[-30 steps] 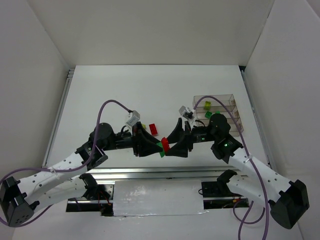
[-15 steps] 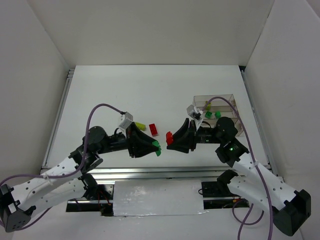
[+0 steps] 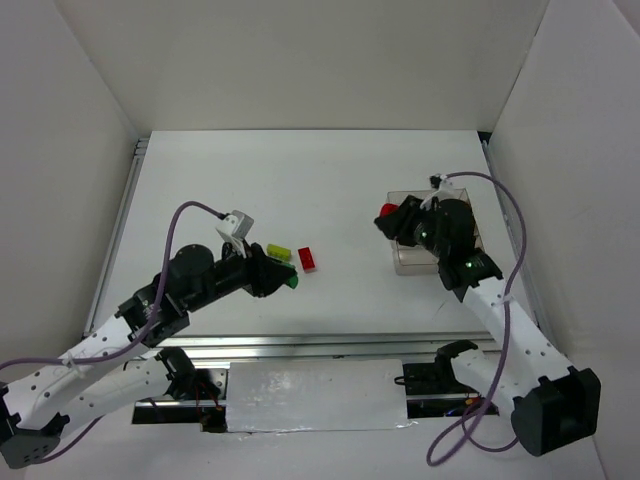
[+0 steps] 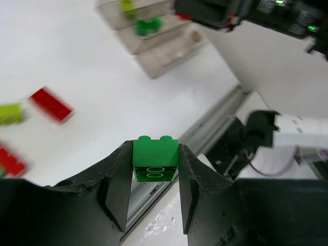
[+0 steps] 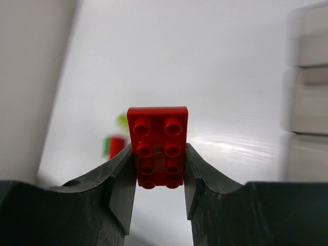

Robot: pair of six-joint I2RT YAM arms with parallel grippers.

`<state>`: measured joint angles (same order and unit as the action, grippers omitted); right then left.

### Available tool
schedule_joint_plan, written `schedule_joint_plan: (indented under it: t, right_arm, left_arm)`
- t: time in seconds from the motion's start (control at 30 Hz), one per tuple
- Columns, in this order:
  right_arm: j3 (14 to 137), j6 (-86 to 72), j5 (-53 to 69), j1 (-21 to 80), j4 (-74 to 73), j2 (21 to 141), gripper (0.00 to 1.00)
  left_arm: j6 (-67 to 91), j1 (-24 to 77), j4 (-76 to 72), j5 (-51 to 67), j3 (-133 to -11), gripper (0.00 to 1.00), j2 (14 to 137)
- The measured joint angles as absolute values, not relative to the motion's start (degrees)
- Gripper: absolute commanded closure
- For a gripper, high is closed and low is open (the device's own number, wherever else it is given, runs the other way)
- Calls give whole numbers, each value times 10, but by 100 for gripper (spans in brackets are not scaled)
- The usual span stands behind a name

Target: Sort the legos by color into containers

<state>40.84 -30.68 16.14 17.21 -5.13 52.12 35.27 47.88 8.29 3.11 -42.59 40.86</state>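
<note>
My left gripper is shut on a dark green brick and holds it above the table, left of centre. My right gripper is shut on a flat red brick and holds it at the left side of the clear trays, which my right arm mostly hides. In the left wrist view the trays hold dark green bricks and a yellow-green brick. A red brick and a yellow-green brick lie loose on the table by my left gripper.
The left wrist view shows another red brick at its lower left edge. A metal rail runs along the table's near edge. White walls enclose the table on the left, back and right.
The two grippers were close together at the table's middle and have moved apart. My right gripper swung right to the trays with the red brick. My left gripper pulled back left with the green brick.
</note>
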Motion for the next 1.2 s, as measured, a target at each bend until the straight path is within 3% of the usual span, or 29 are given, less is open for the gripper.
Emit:
schedule_joint_plan:
  t: [0.17, 0.33, 0.63, 0.67, 0.73, 0.9, 0.93, 1.0, 1.1, 1.2]
  right_arm:
    - [438, -372, -41, 106, -147, 596, 99]
    - [438, -408, -135, 88, -190, 635, 96]
    - [416, -437, -172, 58, -190, 676, 90]
    - [411, -439, -172, 58, -190, 676, 89]
    - [401, -441, -173, 58, -189, 676, 77]
    - [393, -445, -174, 58, -188, 677, 75]
    - [393, -445, -173, 58, -186, 678, 72]
    - [393, -445, -172, 57, -184, 680, 41]
    - [392, -446, -172, 57, -181, 685, 23]
    - [389, -445, -173, 57, -181, 687, 16]
  left_arm:
    - [380, 478, 218, -95, -488, 100, 415]
    - [384, 478, 293, -154, -496, 100, 408]
    - [390, 478, 314, -163, -496, 100, 402]
    - [390, 478, 314, -163, -496, 100, 402]
    - [390, 478, 314, -163, -495, 100, 402]
    - [390, 478, 313, -162, -492, 100, 403]
    - [390, 478, 312, -161, -491, 100, 403]
    - [390, 478, 310, -160, -488, 100, 408]
    - [390, 478, 305, -158, -487, 100, 418]
    - [390, 478, 300, -155, -487, 100, 428]
